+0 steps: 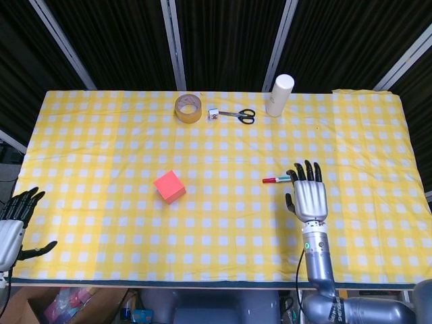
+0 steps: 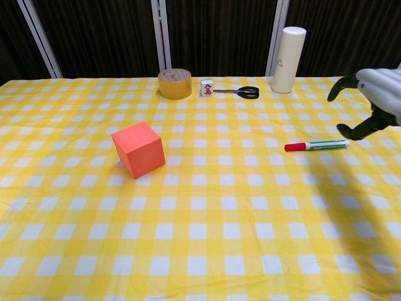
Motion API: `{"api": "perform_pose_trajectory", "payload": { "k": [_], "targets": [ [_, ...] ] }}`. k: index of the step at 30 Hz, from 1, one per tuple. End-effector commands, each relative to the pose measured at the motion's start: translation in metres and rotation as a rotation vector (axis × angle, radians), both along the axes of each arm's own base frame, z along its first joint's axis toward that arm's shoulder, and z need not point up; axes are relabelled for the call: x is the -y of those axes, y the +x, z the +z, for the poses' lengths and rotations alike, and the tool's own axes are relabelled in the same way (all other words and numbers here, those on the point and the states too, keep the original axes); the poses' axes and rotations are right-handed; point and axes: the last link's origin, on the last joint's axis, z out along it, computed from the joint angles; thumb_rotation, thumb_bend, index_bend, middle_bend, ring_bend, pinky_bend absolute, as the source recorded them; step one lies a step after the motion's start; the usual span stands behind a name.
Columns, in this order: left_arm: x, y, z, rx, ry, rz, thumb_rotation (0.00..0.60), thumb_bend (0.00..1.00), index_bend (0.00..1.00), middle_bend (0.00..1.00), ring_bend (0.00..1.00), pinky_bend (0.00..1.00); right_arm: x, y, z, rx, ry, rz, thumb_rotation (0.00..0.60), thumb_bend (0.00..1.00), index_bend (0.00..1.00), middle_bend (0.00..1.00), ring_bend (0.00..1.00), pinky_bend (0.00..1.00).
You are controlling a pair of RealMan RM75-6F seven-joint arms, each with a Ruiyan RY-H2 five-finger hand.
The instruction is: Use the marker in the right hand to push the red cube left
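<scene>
a: head view, where is the marker (image 1: 279,179)?
b: on the cloth at 10 o'clock of the right hand (image 1: 310,199), fingers spread, holding nothing. red cube (image 1: 169,187) well apart at 9 o'clock. left hand (image 1: 13,224) spread too.
a: chest view?
b: marker (image 2: 316,146) lies flat under the curled-apart fingers (image 2: 354,130); its label is not readable.

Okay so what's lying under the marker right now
Only the yellow checked tablecloth. The marker lies flat on it, free of the right robot hand. The table beneath the cloth is covered.
</scene>
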Motion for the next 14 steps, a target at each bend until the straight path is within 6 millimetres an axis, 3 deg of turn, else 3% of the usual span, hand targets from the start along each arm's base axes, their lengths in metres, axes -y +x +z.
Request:
{"api": "perform_pose_trajectory", "payload": {
  "k": [1,4,6,8,14],
  "targets": [
    [0.002,-0.002,0.003,0.004,0.022,-0.004,0.6,0.0,0.0,0.0,0.0,0.0,-0.033,-0.015,0.032,-0.013,-0.027,0.046,0.6,0.48,0.27,0.14,0.0,0.04],
    [0.005,-0.004,0.006,0.006,0.048,-0.012,0.6,0.0,0.0,0.0,0.0,0.0,-0.067,-0.037,0.058,0.012,-0.032,0.079,0.6,0.48,0.2,0.08,0.0,0.03],
    [0.007,-0.005,0.008,0.004,0.064,-0.02,0.6,0.0,0.0,0.0,0.0,0.0,-0.088,-0.052,0.07,0.029,-0.035,0.091,0.6,0.47,0.07,0.03,0.0,0.02],
    [0.008,-0.005,0.01,-0.008,0.081,-0.028,0.6,0.0,0.0,0.0,0.0,0.0,-0.104,-0.062,0.079,0.04,-0.025,0.096,0.6,0.47,0.01,0.0,0.0,0.01],
    [0.01,-0.008,0.009,-0.053,0.122,-0.039,0.6,0.0,0.0,0.0,0.0,0.0,-0.147,-0.094,0.098,-0.031,-0.021,0.167,0.6,0.44,0.0,0.0,0.0,0.01]
  ]
}}
